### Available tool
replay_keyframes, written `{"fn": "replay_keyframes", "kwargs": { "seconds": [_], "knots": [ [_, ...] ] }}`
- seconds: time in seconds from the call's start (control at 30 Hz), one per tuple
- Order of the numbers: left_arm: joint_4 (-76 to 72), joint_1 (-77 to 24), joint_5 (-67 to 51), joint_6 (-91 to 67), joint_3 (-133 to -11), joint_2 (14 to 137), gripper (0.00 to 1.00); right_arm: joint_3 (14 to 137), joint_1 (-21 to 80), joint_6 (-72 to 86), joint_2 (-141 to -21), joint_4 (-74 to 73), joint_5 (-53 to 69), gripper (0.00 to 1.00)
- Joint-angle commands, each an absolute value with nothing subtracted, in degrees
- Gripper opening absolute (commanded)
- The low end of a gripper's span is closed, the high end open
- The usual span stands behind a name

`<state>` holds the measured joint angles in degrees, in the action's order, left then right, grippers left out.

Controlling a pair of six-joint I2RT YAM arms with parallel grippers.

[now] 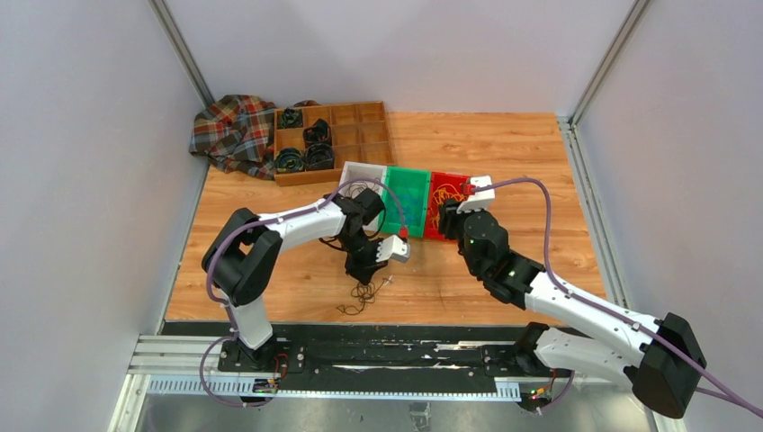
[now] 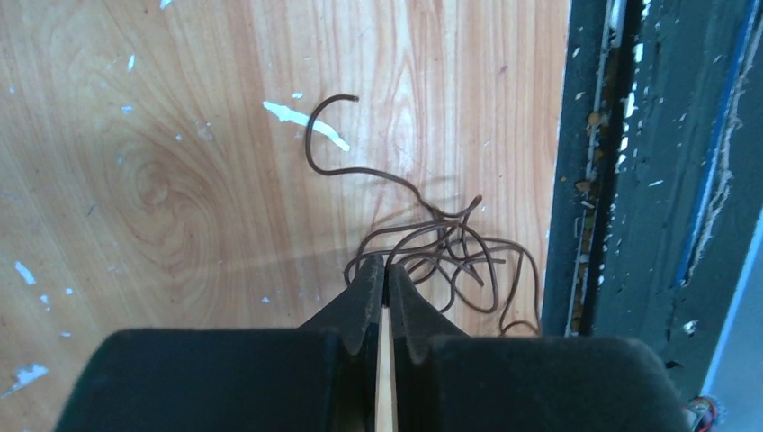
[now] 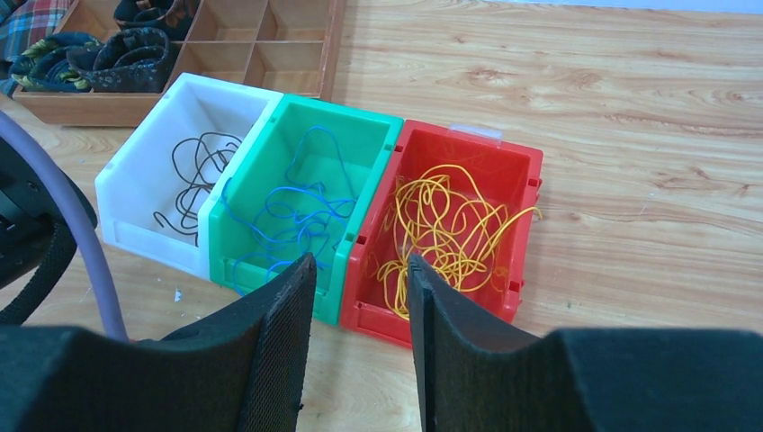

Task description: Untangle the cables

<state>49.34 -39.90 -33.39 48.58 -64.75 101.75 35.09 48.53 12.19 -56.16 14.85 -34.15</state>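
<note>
A dark thin cable tangle (image 2: 450,256) lies in small loose loops on the wooden table near its front edge; it also shows in the top view (image 1: 360,295). My left gripper (image 2: 387,266) is shut, and strands of this tangle run right up to its tips. It points at the table's near edge in the top view (image 1: 363,274). My right gripper (image 3: 358,270) is open and empty, raised in front of three bins (image 1: 461,210). The white bin holds a black cable (image 3: 202,171), the green bin a blue cable (image 3: 297,211), the red bin a yellow cable (image 3: 441,225).
The white bin (image 3: 144,229), green bin (image 3: 342,112) and red bin (image 3: 531,180) stand side by side. A wooden compartment tray (image 1: 360,135) with black coiled bundles and a plaid cloth (image 1: 234,130) sit at the back left. A black rail (image 2: 630,180) runs along the near edge.
</note>
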Motion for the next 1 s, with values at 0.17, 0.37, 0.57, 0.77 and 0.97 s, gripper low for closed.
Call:
{"fn": "replay_keyframes", "kwargs": {
  "seconds": [0.17, 0.37, 0.57, 0.77, 0.97],
  "knots": [
    [52.89, -39.98, -27.33, 43.66, -69.43, 91.17, 0.01, 36.73, 47.46, 12.56, -56.16, 17.39, -29.58, 0.46],
    [56.85, -38.46, -25.20, 36.97, -77.42, 83.83, 0.01, 36.57, 50.68, 12.57, -58.51, 23.54, -16.57, 0.57],
    [57.68, -36.91, -25.36, 31.89, -82.17, 79.32, 0.01, 34.16, 56.78, 12.78, -60.18, 33.42, -11.02, 0.61],
    [58.84, -36.91, -25.25, 29.80, -84.37, 76.39, 0.01, 33.80, 59.32, 14.39, -62.21, 39.23, -5.63, 0.62],
    [60.20, -36.92, -25.18, 28.73, -85.49, 74.97, 0.01, 34.69, 60.62, 15.67, -65.08, 41.77, -3.93, 0.62]
  ]
}}
